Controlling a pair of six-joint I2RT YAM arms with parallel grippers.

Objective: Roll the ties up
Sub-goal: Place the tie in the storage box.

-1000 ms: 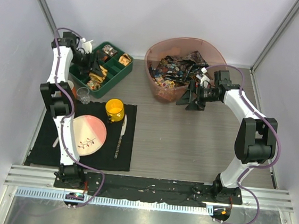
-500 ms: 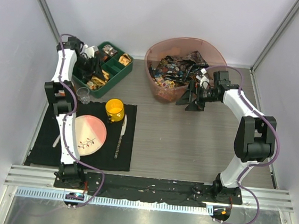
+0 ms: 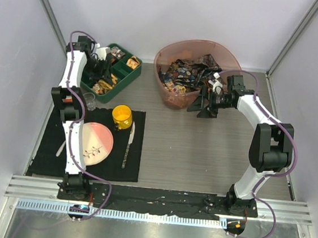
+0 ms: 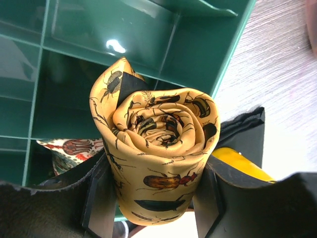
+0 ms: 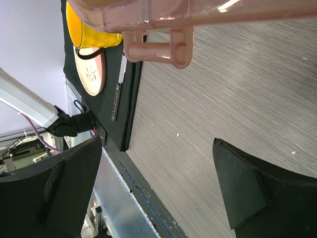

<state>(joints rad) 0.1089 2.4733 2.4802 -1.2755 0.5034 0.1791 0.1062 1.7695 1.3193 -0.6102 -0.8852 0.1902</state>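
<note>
yellow tie (image 4: pixel 161 148): wound into a tight coil with its spiral end facing the left wrist camera, beetle print outside, and a folded corner with dark lining standing out from the rim.
where it is: in the air over the green tray (image 4: pixel 198 44), above one of its compartments; i cannot tell whether its underside touches the tray.
left claw (image 4: pixel 152 196): about half open, a finger pressed on each opposite side of the coil, so it holds the yellow tie.
right claw (image 5: pixel 158 193): spread as wide as it goes with nothing between the fingers, hanging above the bare table (image 5: pixel 237 99) just beside the pink tub (image 3: pixel 172 49).
dark ties (image 3: pixel 189 74): a loose, tangled, unrolled heap inside the pink tub.
weight: light by the look of it, so no worry for either arm.
stiffness: soft cloth with no shape of its own; the coil likely holds only while squeezed or walled in, and would spring loose in open space.
surface: smooth and silky-looking, so probably slippery; the layers could slide out along the coil's axis.
where to hold: across the round side at mid-height, as the left claw does, not on the flat spiral ends.
grip strength: firm enough to stop unwinding; the cloth should not be harmed.
a tie from the heap: best taken near one end, a single thickness, so the remainder trails free.
</note>
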